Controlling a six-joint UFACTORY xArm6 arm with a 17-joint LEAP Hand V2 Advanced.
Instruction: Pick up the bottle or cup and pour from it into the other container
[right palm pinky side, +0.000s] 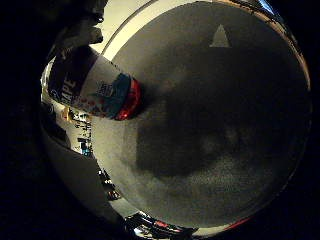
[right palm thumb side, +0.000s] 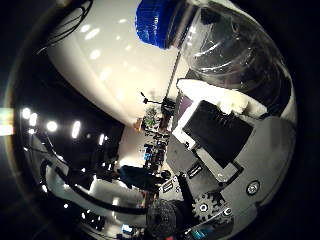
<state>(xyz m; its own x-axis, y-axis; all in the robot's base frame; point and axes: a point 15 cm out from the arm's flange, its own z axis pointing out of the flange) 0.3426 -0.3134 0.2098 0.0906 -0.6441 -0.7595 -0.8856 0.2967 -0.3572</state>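
grey tabletop (right palm pinky side: 225, 100), white wall (right palm thumb side: 100, 60), ceiling lights (right palm thumb side: 52, 126)

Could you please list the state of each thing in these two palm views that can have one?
Clear plastic bottle with blue cap: capped, close to the palm, against the hand's parts.
Lower end of the same bottle, with red bottom and printed label: on its side over the grey round surface, close to the palm; contents not visible.
White and black hand: finger posture cannot be told.

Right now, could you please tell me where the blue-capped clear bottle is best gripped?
Grip the clear bottle around its wide body, below the blue cap, from the side: the round body offers broad walls; the cap is narrow.
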